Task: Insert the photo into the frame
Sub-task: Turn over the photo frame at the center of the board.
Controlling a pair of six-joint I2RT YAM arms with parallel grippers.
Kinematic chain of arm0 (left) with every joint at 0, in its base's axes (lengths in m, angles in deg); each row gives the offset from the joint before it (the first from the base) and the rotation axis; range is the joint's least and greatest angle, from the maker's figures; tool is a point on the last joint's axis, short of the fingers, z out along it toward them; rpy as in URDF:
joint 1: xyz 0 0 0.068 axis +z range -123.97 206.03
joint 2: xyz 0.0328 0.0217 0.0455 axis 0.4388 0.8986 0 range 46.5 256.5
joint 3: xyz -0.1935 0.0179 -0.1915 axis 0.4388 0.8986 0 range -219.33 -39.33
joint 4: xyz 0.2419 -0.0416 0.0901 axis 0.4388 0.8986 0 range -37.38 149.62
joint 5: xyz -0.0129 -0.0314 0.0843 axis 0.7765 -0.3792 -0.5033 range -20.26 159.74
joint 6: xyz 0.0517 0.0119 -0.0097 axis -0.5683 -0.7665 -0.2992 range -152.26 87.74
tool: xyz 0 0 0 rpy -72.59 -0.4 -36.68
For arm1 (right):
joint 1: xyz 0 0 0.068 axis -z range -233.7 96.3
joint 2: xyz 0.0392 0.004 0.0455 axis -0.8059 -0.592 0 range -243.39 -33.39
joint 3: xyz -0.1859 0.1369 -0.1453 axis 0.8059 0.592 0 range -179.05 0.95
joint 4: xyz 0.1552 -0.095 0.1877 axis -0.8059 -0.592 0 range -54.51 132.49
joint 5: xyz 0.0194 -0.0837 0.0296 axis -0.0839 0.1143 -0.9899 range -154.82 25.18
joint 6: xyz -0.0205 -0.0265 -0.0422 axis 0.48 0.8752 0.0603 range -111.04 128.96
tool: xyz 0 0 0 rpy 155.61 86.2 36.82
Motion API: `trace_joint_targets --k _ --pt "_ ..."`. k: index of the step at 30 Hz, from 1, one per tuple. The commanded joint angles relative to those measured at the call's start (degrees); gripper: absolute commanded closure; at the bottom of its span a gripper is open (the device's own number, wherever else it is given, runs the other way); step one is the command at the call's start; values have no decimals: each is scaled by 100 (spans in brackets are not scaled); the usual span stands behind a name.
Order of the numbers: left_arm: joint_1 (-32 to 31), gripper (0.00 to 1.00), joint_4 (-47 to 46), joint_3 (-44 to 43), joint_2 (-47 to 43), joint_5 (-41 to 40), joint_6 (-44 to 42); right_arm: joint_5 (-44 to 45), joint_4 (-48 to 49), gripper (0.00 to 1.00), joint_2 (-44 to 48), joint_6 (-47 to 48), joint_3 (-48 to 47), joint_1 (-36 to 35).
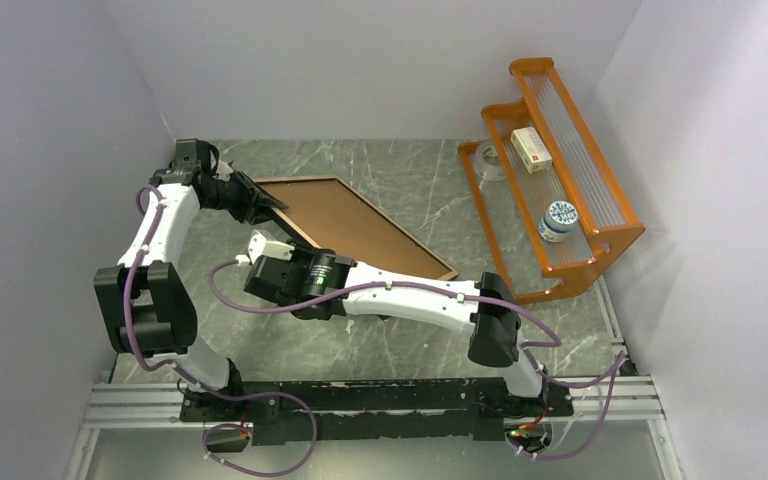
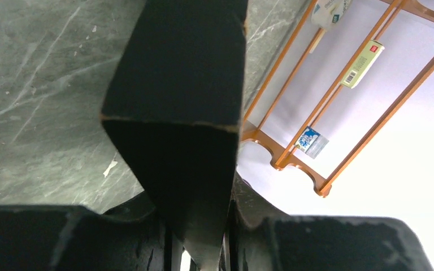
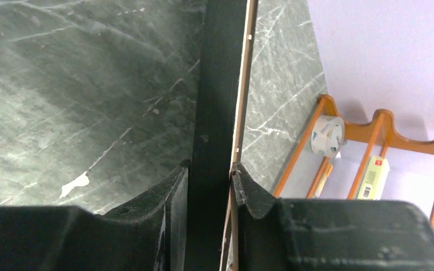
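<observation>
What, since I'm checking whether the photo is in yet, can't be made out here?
- The photo: in no view; the top view shows only the brown back of the frame.
- The frame's front and pane: turned away from the top camera; the wrist views show only its black edge.
- The label of the box on the orange rack: too small in the top view, blurred in the wrist views.

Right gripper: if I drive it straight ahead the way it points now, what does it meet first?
The frame: its black edge sits clamped in the right gripper and runs on ahead, so a push would likely just shove it. Beyond lies the table, distance unclear.
</observation>
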Motion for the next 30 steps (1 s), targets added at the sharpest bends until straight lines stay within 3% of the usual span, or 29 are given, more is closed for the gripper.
trace_joint_targets --k 1,4,7,9,13,16,30 --pt "66 97 -68 -327 -280 576 -17 251 95 78 -13 150 -150 6" --pt "110 86 -104 -331 -313 658 -8 319 174 91 38 249 -200 5" --pt "189 53 -138 -371 -358 715 -29 308 282 100 120 382 -273 8" --pt "237 35 -132 -443 -385 722 -78 280 359 100 204 492 -346 5" --pt "318 11 43 -743 -435 498 -333 145 484 100 342 696 -596 11" --pt "404 6 210 -1073 -488 186 -552 -44 560 100 446 795 -824 47" --pt "1108 6 1345 -2684 -548 -632 -1591 -879 646 100 544 934 -1551 478"
